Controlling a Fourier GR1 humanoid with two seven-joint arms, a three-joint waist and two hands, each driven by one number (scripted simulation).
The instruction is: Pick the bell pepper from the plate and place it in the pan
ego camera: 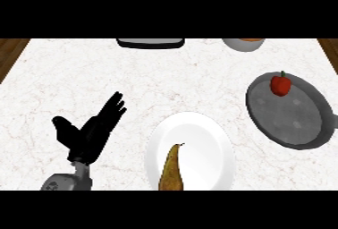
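Observation:
A red bell pepper with a green stem lies in the grey pan at the right, near the pan's far rim. The white plate sits at the lower middle, and something long and brown-yellow lies on its near part. My left hand is at the lower left, left of the plate, open with straight fingers pointing up and away; it holds nothing. My right hand does not show.
A dark, flat object sits at the counter's far edge, middle. A grey bowl with something orange inside stands at the far right. Wooden floor shows past the counter's left and right edges.

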